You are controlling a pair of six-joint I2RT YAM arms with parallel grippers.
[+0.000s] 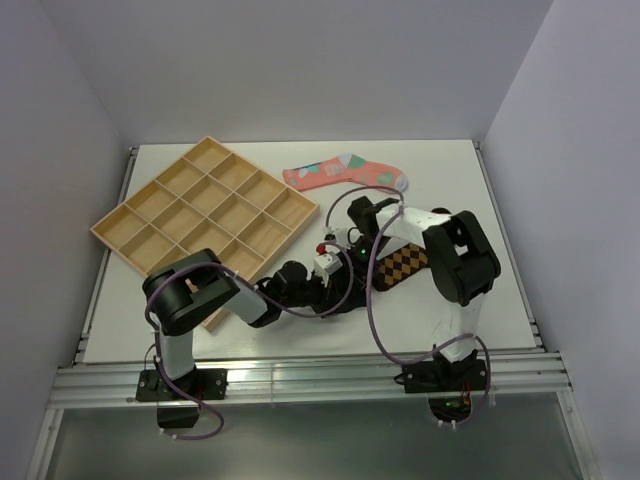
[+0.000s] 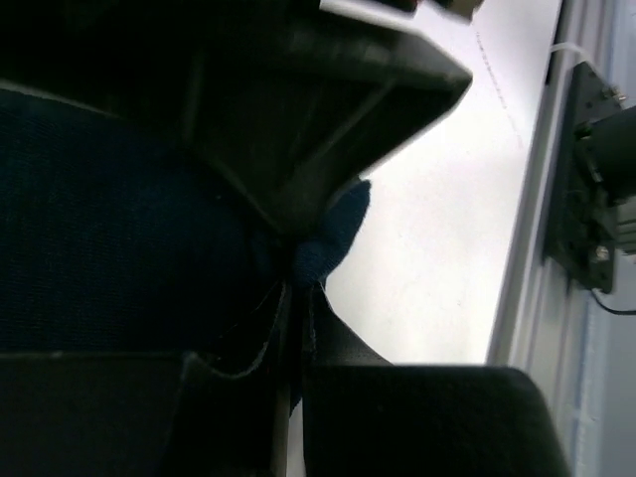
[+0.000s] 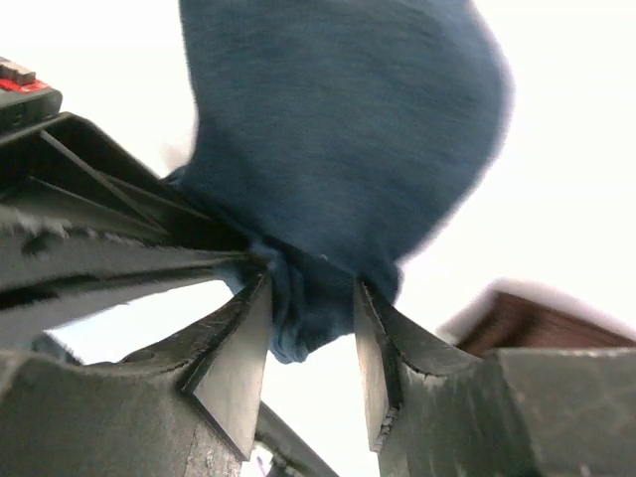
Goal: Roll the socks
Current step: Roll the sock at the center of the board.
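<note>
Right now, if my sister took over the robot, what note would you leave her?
Left tool: shut, pinching an edge of the navy sock.
Right tool: partly open around the same sock's bunched fabric, close beside the left one.
Diamond-patterned sock: flat on the table, partly under the right arm.
Pink sock: flat at the far side, beside the wooden compartment tray.
Done: no sock looks rolled yet.
Left: roll all three.

**Arms Meet Mid-Table**

Both arms fold inward, with the left gripper point(image 1: 318, 290) and right gripper point(image 1: 345, 262) close together. A diamond-patterned sock point(image 1: 405, 265) lies partly under the right arm. A pink sock point(image 1: 345, 173) lies beyond, beside the wooden tray point(image 1: 205, 215).
</note>
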